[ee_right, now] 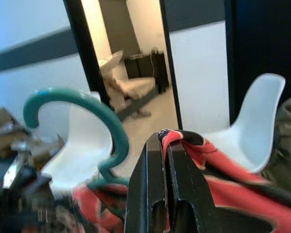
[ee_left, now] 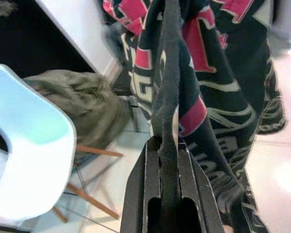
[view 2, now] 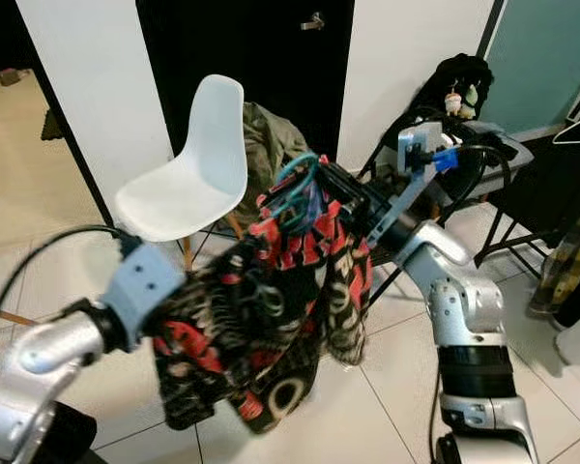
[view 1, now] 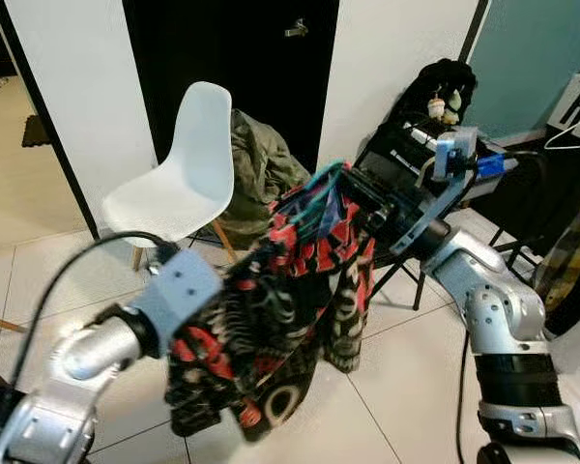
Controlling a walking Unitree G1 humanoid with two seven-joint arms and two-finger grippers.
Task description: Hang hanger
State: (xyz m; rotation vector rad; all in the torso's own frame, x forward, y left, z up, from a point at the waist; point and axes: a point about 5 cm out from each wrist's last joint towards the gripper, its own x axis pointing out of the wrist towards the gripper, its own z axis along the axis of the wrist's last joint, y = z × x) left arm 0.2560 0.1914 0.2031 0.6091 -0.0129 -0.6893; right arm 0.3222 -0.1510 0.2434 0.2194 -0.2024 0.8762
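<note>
A black, red and white patterned shirt hangs in the air on a teal hanger, whose hook curves up beside my right gripper. My right gripper is shut on the shirt's red collar edge right at the hanger's top. Lower down and to the left, my left gripper is shut on a dark fold of the shirt. In the eye views the cloth hides its fingertips, just past the grey wrist block.
A white shell chair stands behind the shirt, with an olive jacket heaped next to it before a dark doorway. A black folding rack with clutter is at the back right. Hanging clothes fill the far right. White tiled floor lies below.
</note>
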